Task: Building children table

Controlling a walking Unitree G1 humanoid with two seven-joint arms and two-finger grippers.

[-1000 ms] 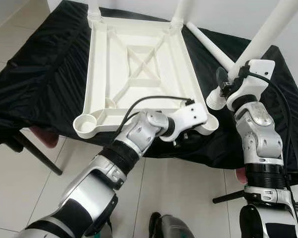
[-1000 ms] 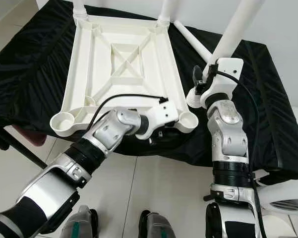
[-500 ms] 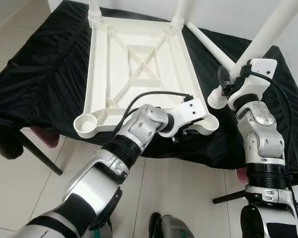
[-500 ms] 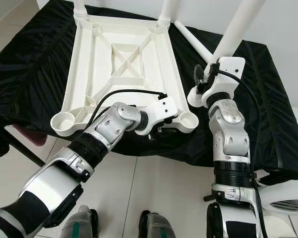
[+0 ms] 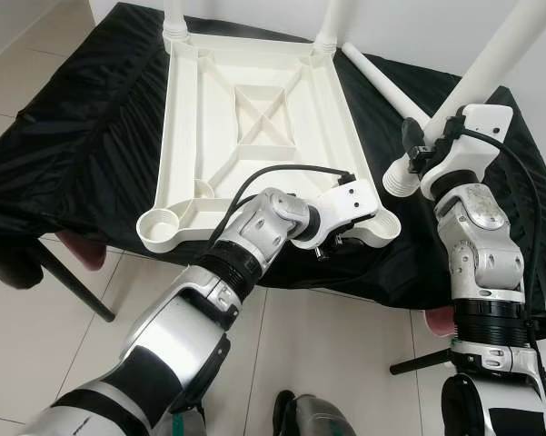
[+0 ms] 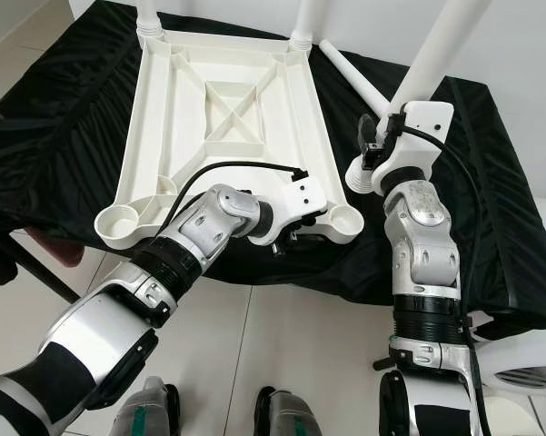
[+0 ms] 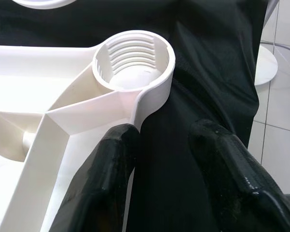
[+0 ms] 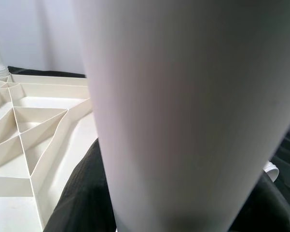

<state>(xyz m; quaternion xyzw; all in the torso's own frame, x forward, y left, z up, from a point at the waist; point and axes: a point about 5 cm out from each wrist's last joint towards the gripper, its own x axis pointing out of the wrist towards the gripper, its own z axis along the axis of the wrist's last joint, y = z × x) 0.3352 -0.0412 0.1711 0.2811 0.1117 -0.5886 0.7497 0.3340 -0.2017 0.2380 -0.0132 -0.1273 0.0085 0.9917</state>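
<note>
From the head camera, an upturned white children's table [image 5: 254, 127] lies ribs-up on a black cloth [image 5: 82, 136] draped over the tabletop, two legs already standing in its far corners at 12 o'clock and a spare leg [image 5: 382, 82] lying on the cloth at 1 o'clock. The left end effector [image 5: 332, 247] reaches to the frame's near edge beside the near-right corner socket [image 5: 382, 227], while the right end effector [image 5: 422, 150] at 3 o'clock is clamped on a tilted white leg [image 5: 491, 64], its threaded foot just beside that socket. In the left wrist view, the fingers [image 7: 108, 169] stand apart, one touching the frame edge below the empty threaded socket. In the right wrist view, the held leg looms blurred before the table's ribbing.
</note>
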